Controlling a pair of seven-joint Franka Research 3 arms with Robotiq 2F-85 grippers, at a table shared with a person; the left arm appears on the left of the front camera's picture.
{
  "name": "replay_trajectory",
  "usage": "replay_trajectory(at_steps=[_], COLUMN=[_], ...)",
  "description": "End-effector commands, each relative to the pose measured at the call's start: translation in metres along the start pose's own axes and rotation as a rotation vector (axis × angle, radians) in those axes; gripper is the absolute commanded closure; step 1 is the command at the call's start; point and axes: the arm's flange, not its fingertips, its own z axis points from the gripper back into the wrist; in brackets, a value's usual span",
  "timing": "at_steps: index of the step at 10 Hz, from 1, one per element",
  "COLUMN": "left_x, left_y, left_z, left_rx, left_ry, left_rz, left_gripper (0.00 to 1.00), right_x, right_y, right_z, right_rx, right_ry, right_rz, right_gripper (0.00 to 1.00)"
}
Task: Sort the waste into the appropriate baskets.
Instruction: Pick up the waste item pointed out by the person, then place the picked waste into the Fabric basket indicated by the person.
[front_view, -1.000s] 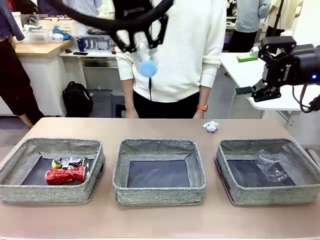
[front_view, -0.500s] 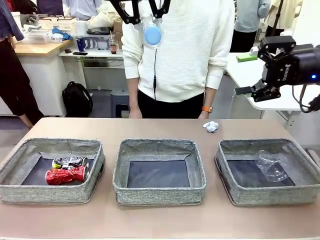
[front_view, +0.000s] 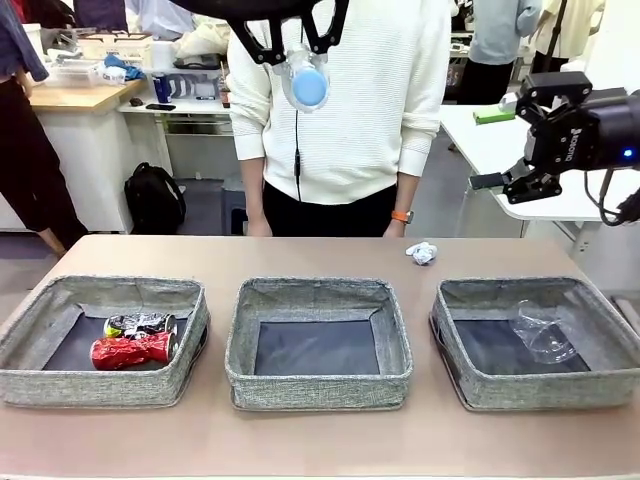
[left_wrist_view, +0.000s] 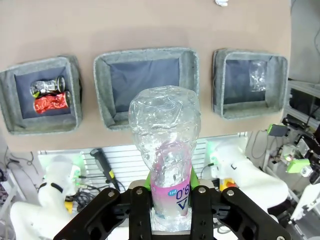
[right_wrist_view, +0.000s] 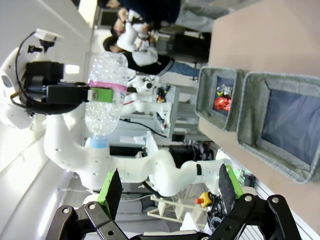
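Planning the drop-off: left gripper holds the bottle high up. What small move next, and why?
Probably swing the left gripper with the bottle over the right basket: the clear plastic cup lies there, the cans in the left basket.

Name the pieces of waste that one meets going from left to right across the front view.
crushed red can → clear plastic bottle with blue cap, held high above the table → crumpled white paper ball → clear plastic cup. The crushed dark printed can lies directly behind the red one, so it has no separate place.
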Motion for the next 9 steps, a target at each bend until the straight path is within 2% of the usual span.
replay_trajectory(at_steps=[1,9], left_x=[-0.0036,-0.0036], left_y=[0.0037,0.0037], left_z=[0.0004,0.0004], left_rx=[-0.011,-0.011], left_ry=[-0.009,-0.009], left_rz=[-0.012,-0.012], left_gripper=[0.78,0.78], right_x=[0.0016,0.0016], right_y=[0.0039,0.0039], right_z=[-0.0021,-0.0021], right_rx=[0.015,0.015], right_ry=[-0.021,-0.021], right_rz=[-0.015,-0.015], right_gripper=[0.00,0.00])
